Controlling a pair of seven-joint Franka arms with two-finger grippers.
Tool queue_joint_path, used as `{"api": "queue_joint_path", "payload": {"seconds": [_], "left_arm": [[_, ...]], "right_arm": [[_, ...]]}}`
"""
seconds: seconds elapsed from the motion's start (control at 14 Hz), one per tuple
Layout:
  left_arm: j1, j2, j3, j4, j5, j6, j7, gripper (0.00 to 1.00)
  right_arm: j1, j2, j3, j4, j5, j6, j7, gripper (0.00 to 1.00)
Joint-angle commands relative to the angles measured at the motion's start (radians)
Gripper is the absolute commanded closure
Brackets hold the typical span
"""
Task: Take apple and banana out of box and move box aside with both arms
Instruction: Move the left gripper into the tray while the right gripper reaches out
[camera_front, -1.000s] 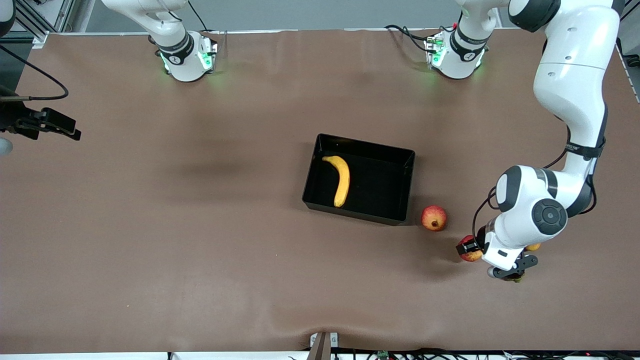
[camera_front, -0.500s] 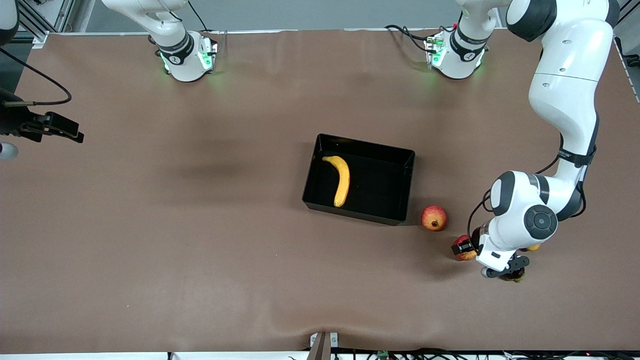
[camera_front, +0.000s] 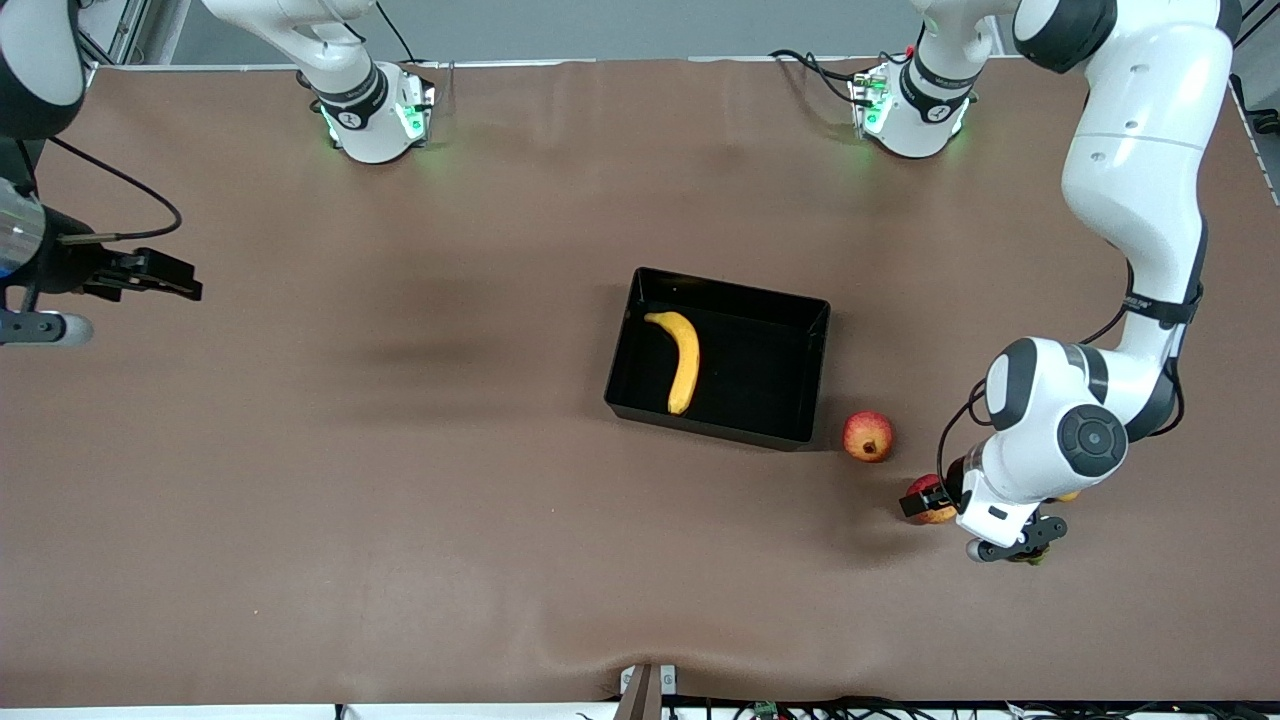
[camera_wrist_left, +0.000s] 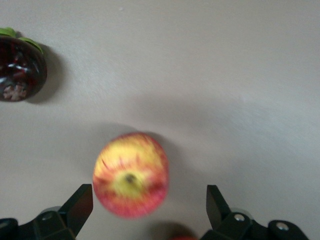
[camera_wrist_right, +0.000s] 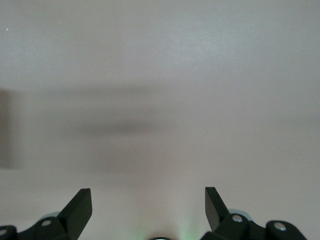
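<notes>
The left gripper (camera_wrist_left: 145, 210) is hanging low over the apple (camera_wrist_left: 131, 181), fingers spread wide to either side and gripping nothing. A dark purple fruit (camera_wrist_left: 19, 67) is lying near the apple. The round orange-red fruit (camera_front: 868, 436) is sitting on the table (camera_front: 400, 500) between apple and box (camera_front: 815, 375), just beside the box's corner. The banana (camera_front: 681, 357) is lying inside the box. The right gripper (camera_wrist_right: 148, 207) is moving wide open and empty over bare table at its own end.
</notes>
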Motion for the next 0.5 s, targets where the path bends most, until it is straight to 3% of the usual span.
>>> {"api": "queue_joint_path", "payload": {"seconds": [0.0, 0.21, 0.43], "left_arm": [[-0.050, -0.112, -0.009, -0.025, -0.001, -0.112, -0.002, 0.00], [-0.101, -0.164, -0.074, -0.031, -0.004, -0.212, -0.029, 0.00], [-0.153, -0.178, -0.152, -0.062, 0.002, -0.218, -0.097, 0.00]], "right_arm": [[0.026, 0.022, -0.003, 0.016, 0.012, -0.011, 0.030, 0.00], [0.026, 0.033, -0.003, 0.019, 0.010, 0.000, 0.043, 0.00], [0.017, 0.033, -0.003, 0.021, 0.010, -0.002, 0.043, 0.00]]}}
